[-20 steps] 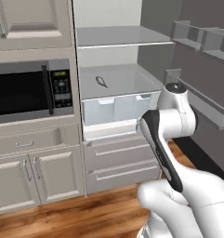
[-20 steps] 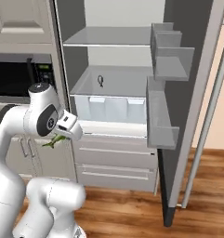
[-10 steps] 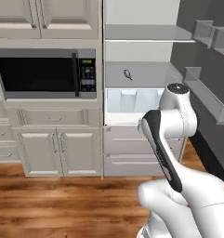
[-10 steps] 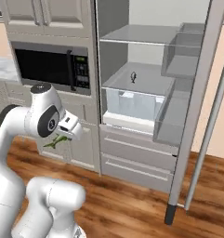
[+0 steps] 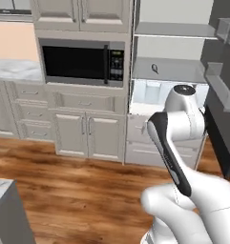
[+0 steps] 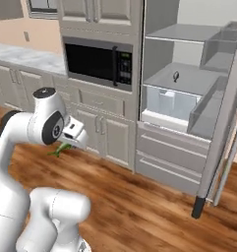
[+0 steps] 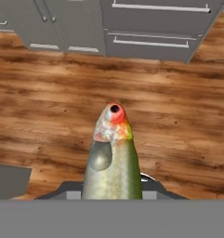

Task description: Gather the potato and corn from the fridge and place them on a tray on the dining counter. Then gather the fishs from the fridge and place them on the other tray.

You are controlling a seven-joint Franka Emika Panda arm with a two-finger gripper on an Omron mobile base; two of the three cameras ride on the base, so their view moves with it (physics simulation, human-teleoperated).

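End effector (image 6: 66, 146) is clamped tight on a fish (image 7: 112, 158), which juts out head-first over the wooden floor (image 7: 178, 116), gripped around its middle so the head stays clear for setting down. Behind, the fridge (image 6: 189, 98) stands open with a small dark item on its shelf (image 6: 189, 81); presumably the fish is being carried toward the tray.

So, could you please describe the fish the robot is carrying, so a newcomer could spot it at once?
Start at the white arm over the wooden floor, in front of the open fridge. The gripper is shut on the fish: a slim olive-green body, a pale head and a red snout, pointing away from the hand.
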